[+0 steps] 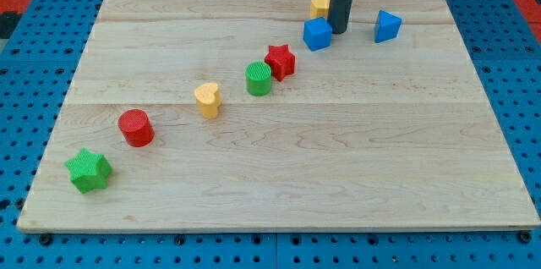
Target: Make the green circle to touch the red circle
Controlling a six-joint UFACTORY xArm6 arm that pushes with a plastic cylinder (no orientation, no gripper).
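Tip (338, 31) just beside blue cube (317, 34); green circle (259, 79) well apart from red circle (135, 127)

Wooden board (338, 176) carries 8 blocks: green star (90, 170) near bottom-left corner; red circle (135, 127), yellow heart (208, 99), green circle (259, 78), red star (281, 61) diagonally toward top edge; yellow block (320, 3), blue cube (317, 34), blue block (386, 25) near top edge.

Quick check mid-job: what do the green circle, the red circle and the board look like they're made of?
Green circle and red circle: probably plastic, maybe 3D-printed, with a matte finish; their tops show fine ridged lines and flat, uniform colour. Board: light wood, going by the grain streaks and plank seams; it looks smooth with a slight sheen. My tip sits by the blue cube, well away from both circles.
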